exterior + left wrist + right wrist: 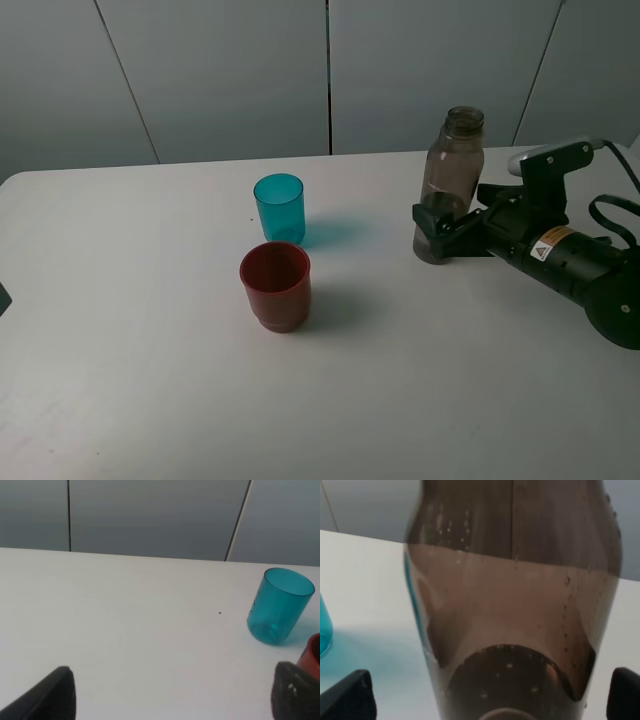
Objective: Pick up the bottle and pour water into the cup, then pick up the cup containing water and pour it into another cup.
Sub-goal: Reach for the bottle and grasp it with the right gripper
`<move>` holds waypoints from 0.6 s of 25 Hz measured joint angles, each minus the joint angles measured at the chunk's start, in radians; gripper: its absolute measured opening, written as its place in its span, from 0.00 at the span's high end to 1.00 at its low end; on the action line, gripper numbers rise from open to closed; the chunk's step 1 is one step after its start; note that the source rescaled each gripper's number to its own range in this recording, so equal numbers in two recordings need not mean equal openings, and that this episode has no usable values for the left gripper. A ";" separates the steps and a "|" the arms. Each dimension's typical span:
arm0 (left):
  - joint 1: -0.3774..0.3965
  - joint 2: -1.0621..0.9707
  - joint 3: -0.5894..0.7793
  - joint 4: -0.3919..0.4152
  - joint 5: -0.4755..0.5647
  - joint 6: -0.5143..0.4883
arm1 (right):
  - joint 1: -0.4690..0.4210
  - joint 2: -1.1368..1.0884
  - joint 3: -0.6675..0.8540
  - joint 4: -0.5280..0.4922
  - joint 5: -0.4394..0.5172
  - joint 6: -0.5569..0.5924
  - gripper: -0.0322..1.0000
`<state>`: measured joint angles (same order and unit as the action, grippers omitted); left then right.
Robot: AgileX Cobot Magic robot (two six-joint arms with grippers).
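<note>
Straddling the base of the upright bottle (460, 155) at the table (150, 350) right side, right gripper (437, 232) jaws are spread wide, no pinch; left gripper (172, 695) jaws spread too, empty; teal cup (279, 207) stands just behind red cup (276, 285), well left of bottle.

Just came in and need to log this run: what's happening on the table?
The right hand is at the foot of the bottle, open, with a finger on either side and not yet gripping. The bottle stands upright on the table, partly full. The teal cup and the red cup stand close together further left, untouched. The left hand is open, holding nothing.
</note>
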<state>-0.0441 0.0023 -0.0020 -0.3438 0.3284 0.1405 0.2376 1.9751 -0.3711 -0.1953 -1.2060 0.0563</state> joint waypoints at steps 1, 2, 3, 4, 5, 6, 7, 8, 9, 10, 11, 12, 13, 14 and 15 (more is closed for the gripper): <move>0.000 0.000 0.000 0.000 0.000 0.000 | 0.000 0.011 -0.011 0.000 0.000 -0.005 0.00; 0.000 0.000 0.000 0.000 0.000 0.000 | 0.000 0.018 -0.023 0.000 0.000 -0.006 0.00; 0.000 0.000 0.000 0.000 0.000 0.000 | 0.000 0.025 -0.037 0.000 0.000 -0.008 0.00; 0.000 0.000 0.000 0.000 0.000 0.000 | 0.000 0.030 -0.047 0.000 0.000 -0.008 0.00; 0.000 0.000 0.000 0.000 0.000 0.000 | 0.000 0.033 -0.059 0.000 0.000 -0.011 0.00; 0.000 0.000 0.000 0.000 0.000 0.000 | 0.000 0.035 -0.070 0.000 0.000 -0.012 0.00; 0.000 0.000 0.000 0.000 0.000 0.000 | 0.000 0.039 -0.077 0.000 0.000 -0.012 0.00; 0.000 0.000 0.000 0.000 0.000 0.000 | 0.000 0.039 -0.086 0.000 0.000 -0.012 0.00; 0.000 0.000 0.000 0.000 0.000 0.000 | 0.000 0.039 -0.094 0.000 0.000 -0.012 0.00; 0.000 0.000 0.000 0.000 0.000 0.000 | 0.000 0.039 -0.104 0.000 0.000 -0.012 0.00; 0.000 0.000 0.000 0.000 0.000 0.000 | 0.000 0.041 -0.111 0.000 0.000 -0.012 0.00; 0.000 0.000 0.000 0.000 0.000 0.000 | 0.000 0.043 -0.116 0.000 0.000 -0.012 0.00; 0.000 0.000 0.000 0.000 0.000 0.000 | 0.000 0.050 -0.123 0.000 -0.002 -0.012 0.00; 0.000 0.000 0.000 0.000 0.000 0.000 | 0.000 0.059 -0.132 0.000 -0.002 -0.012 0.00; 0.000 0.000 0.000 0.000 0.000 0.000 | 0.002 0.069 -0.135 0.000 -0.002 -0.012 0.00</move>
<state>-0.0441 0.0023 -0.0020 -0.3438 0.3284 0.1405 0.2395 2.0441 -0.5064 -0.1953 -1.2075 0.0439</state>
